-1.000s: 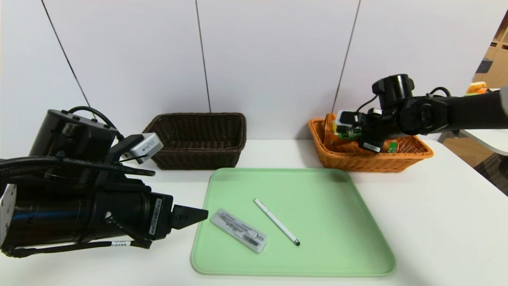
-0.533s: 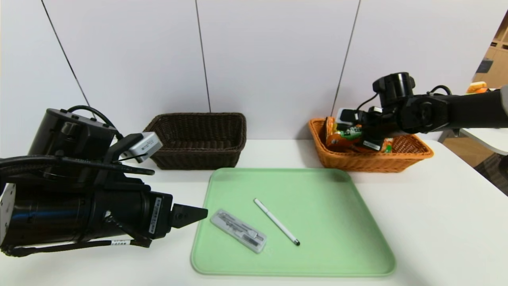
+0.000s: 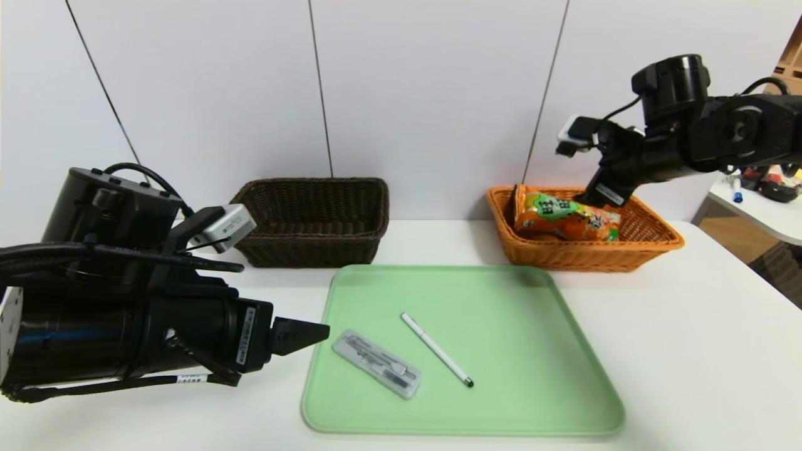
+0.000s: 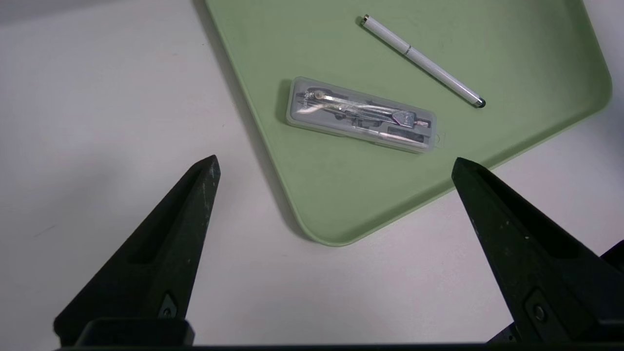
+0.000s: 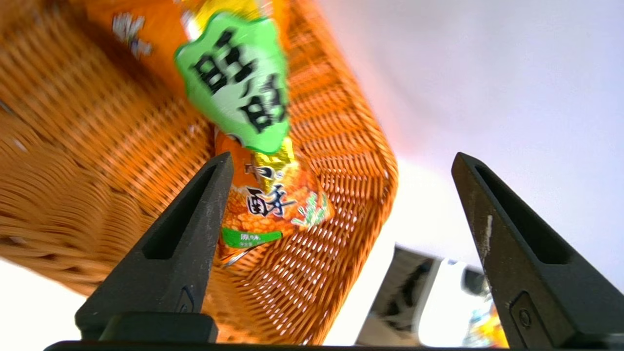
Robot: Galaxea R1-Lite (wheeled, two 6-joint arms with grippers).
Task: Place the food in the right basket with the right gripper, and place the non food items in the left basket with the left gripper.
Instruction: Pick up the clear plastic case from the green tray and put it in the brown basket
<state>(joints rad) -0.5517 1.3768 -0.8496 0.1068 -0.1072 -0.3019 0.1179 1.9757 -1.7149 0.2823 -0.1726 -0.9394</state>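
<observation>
1. White desk [image 3: 689, 351] fills the lower half of the head view.
2. Green tray [image 3: 532, 351] sits centre-bottom on the desk.
3. Left claw [image 3: 307, 335], lower left of the frame, hangs just off the tray's left edge; fingers spread wide, nothing between them.
4. Right claw [image 3: 595, 195], upper right, hangs above the orange-tan basket [image 3: 589, 255]; fingers wide apart, holding nothing.
5. Dark brown basket [image 3: 313, 219], upper centre-left, stands against the wall.
6. Orange snack bag [image 3: 564, 220] lies inside the orange-tan basket, apart from the right claw.
7. Clear compass case [image 3: 376, 364] lies on the tray's lower left.
8. White pen [image 3: 436, 349] lies diagonally just beside the case.
</observation>
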